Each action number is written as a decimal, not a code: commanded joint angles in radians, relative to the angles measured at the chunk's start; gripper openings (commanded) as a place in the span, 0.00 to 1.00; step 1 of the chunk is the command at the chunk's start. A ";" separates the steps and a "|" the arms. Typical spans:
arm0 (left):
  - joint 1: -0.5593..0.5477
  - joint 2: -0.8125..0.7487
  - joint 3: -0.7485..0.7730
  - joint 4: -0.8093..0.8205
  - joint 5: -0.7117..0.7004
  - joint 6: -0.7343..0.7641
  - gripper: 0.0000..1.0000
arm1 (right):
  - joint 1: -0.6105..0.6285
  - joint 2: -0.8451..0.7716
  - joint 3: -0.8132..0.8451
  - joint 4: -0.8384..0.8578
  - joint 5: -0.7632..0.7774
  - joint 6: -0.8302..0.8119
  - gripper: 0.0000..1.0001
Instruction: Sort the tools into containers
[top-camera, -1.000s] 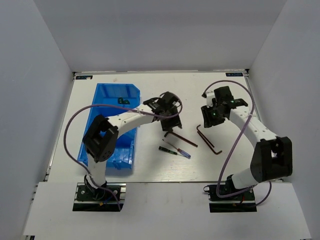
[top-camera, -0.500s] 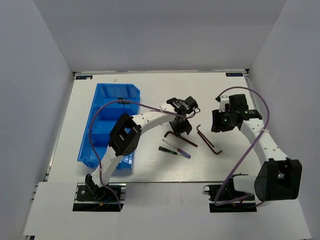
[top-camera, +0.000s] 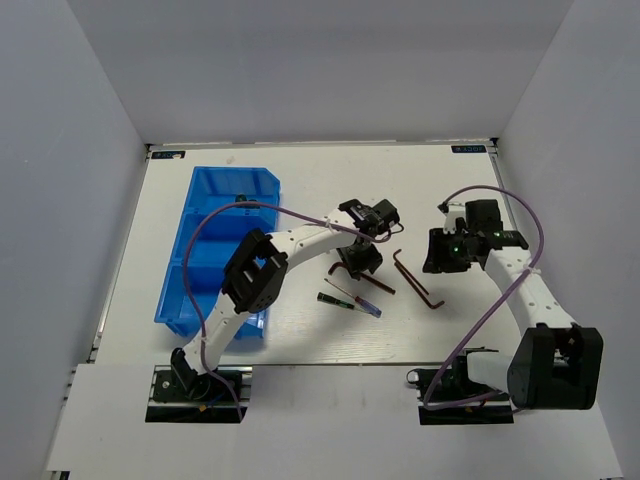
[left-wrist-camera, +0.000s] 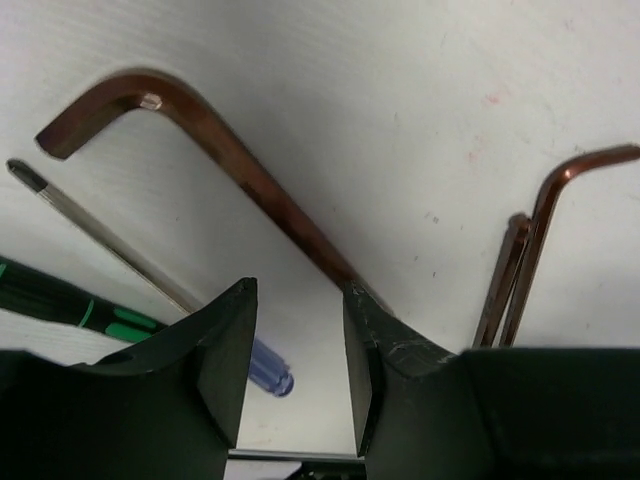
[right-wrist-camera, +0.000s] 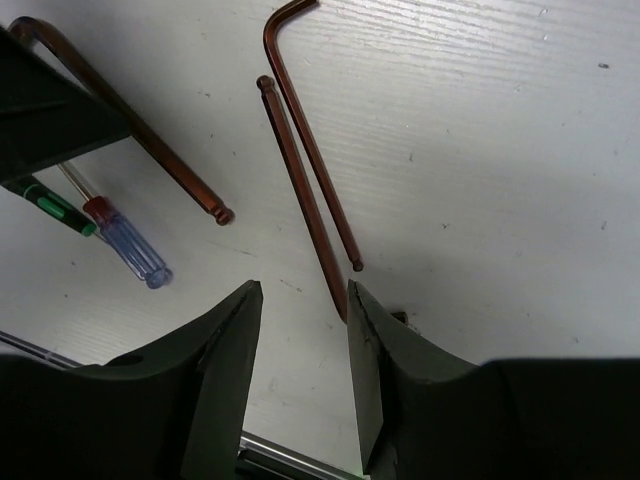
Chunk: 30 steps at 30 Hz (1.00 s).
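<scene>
My left gripper (top-camera: 361, 256) is open and empty, low over a thick brown hex key (top-camera: 381, 286); in the left wrist view (left-wrist-camera: 295, 340) the key (left-wrist-camera: 200, 130) runs under the right finger (left-wrist-camera: 385, 350). My right gripper (top-camera: 438, 254) is open and empty (right-wrist-camera: 300, 340), just right of two thin hex keys (top-camera: 418, 284) lying side by side (right-wrist-camera: 305, 170). A green-black screwdriver (top-camera: 334, 298) and a red-blue screwdriver (top-camera: 366, 306) lie crossed below the thick key. The blue bins (top-camera: 200, 290) stand at the left. A small dark-green item (top-camera: 244, 201) lies in the far bin.
White walls close the table on the left, back and right. The left arm's purple cable (top-camera: 200, 225) arcs over the bins. The left gripper body (right-wrist-camera: 50, 110) shows at the right wrist view's upper left, close to the right gripper.
The left gripper has moved slightly right and nearer, and lower over the thick hex key. The right gripper has moved right and nearer, alongside the thin hex keys. No tool has moved.
</scene>
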<state>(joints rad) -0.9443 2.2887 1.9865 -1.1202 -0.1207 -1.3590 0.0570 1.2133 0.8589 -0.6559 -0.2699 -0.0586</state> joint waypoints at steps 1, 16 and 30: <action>0.001 0.041 0.078 -0.020 -0.056 -0.022 0.50 | -0.019 -0.050 -0.024 0.013 -0.049 0.002 0.46; 0.029 0.078 -0.072 -0.056 -0.076 -0.074 0.13 | -0.100 -0.046 -0.031 0.015 -0.124 0.002 0.46; 0.088 0.060 0.027 -0.032 -0.232 0.078 0.00 | -0.129 -0.063 -0.046 -0.014 -0.178 -0.020 0.46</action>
<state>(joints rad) -0.9016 2.3112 1.9316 -1.1194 -0.1898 -1.3556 -0.0654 1.1732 0.8200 -0.6563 -0.4179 -0.0620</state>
